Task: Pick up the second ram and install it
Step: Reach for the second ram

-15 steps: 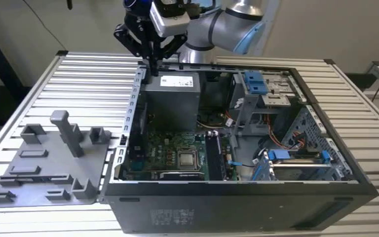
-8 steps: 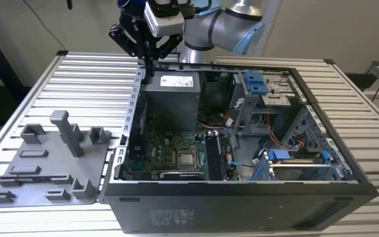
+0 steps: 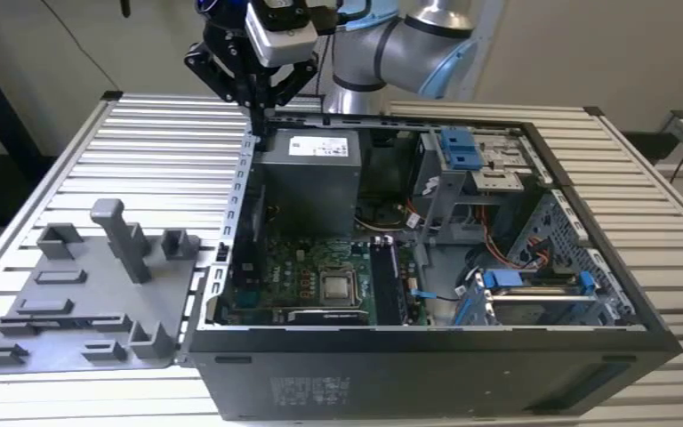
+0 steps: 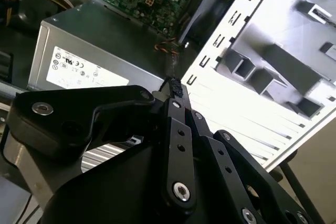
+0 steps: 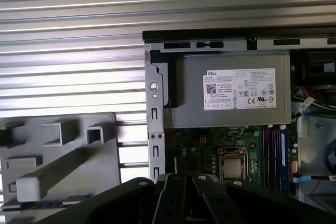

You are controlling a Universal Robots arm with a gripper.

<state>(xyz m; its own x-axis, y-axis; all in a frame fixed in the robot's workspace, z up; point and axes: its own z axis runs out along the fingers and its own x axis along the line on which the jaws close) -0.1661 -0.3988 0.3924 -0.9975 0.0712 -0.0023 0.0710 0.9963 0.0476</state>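
Black and open on top, the case (image 3: 437, 374) lies on the slatted metal desk (image 3: 164, 142), and everything else is placed from it. The tool (image 3: 256, 114) hangs above the case's far corner on the exterior view's left, over the edge beside the grey power supply (image 3: 306, 178). In the second wrist view its fingers (image 4: 177, 129) run together to one point, so the tool (image 4: 174, 90) is closed, and nothing can be seen between the tips.

Inside the case, nearer than the power supply, lies the green board (image 3: 294, 285) with the CPU socket (image 3: 339, 286). Just beside the socket, toward the exterior view's right, a long dark ram (image 3: 384, 280) stands on edge in the slots, well apart from the tool. Whether a further stick sits next to it cannot be told.

Outside the case, a little apart from its wall on the exterior view's left, the grey plastic tray (image 3: 81, 311) rests flat on the desk with its upright blocks. Blue brackets (image 3: 466, 151) sit at the case's far side, right of the power supply.
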